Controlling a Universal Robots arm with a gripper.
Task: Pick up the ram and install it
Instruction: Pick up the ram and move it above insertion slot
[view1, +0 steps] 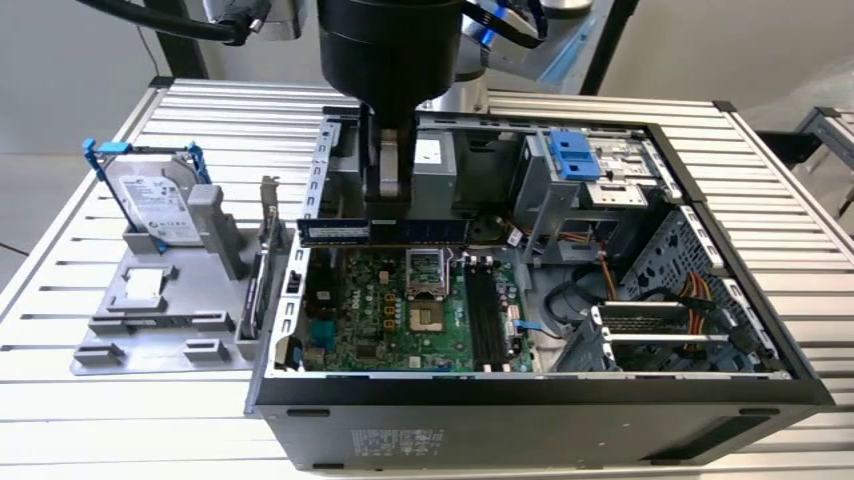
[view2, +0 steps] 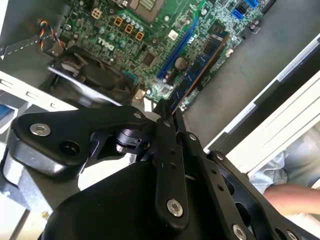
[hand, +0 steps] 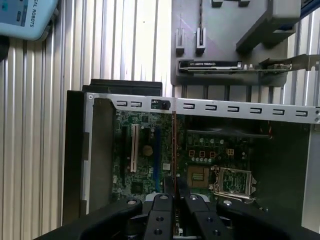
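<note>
As I hang over the open computer case (view1: 534, 392), my gripper (view1: 387, 212) is clamped on the ram (view1: 384, 232), with my fingers (hand: 161, 207) pressed against its two flat faces near the middle of its length. In the exterior view the ram lies level and on edge over the far part of the motherboard (view1: 387, 325). The two long black slots (view1: 487, 322) run crosswise to it, nearer the exterior view's right. I cannot tell whether its lower edge touches anything.

In the first wrist view I see the stick edge-on, a thin line reaching out from between my fingertips above the green board. In the second wrist view it stretches away beside a blue slot (view2: 180, 47).

A pale sticker sits on the ram's blue face, its print too small to read. White lettering is printed on the board in the second wrist view, near a dark fan (view2: 92, 75).

Off to the exterior view's left, the hard drive (view1: 154, 205) stands in its blue frame on a grey fixture (view1: 147, 330), which rests on the slatted table (view1: 54, 290). The drive has a white label covered in fine dark print. A small sticker (view1: 400, 441) marks the case's near wall. A pale blue pendant (hand: 22, 17) with printed words lies on the table in the first wrist view.
</note>
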